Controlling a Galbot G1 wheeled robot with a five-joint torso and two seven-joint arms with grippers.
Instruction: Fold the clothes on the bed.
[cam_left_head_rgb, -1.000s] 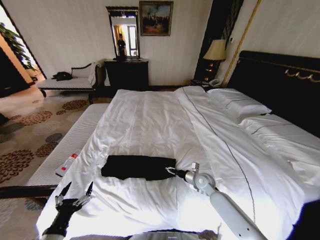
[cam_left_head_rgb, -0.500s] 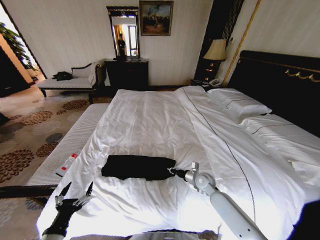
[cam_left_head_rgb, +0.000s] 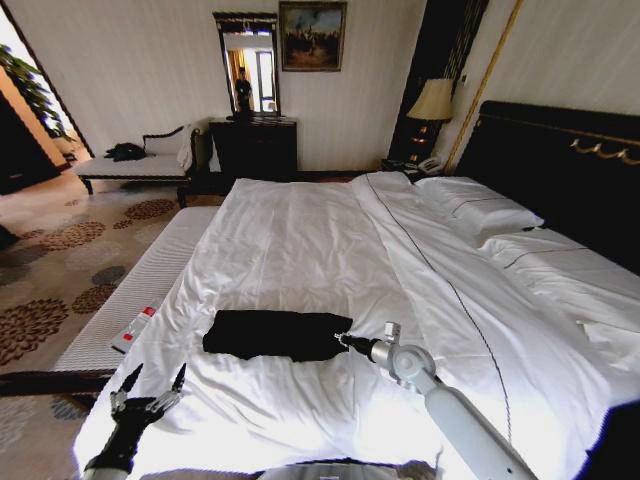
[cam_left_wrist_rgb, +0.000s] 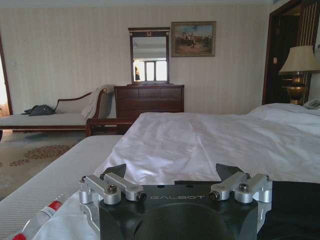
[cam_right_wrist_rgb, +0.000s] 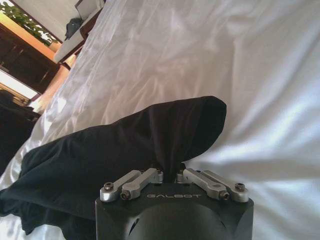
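We find the right gripper (cam_left_head_rgb: 343, 341) clamped on the black T-shirt's (cam_left_head_rgb: 275, 334) right end, apparently to fold it across the bed (cam_left_head_rgb: 300, 240), while the left gripper (cam_left_head_rgb: 150, 390) waits spread apart at the bed's corner.

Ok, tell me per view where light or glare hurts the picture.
Head view: sunlight washes out the bed sheet along the bed's near edge. Left wrist view: window glare in the mirror. Right wrist view: the black T-shirt reads as a dark mass, folds barely visible.
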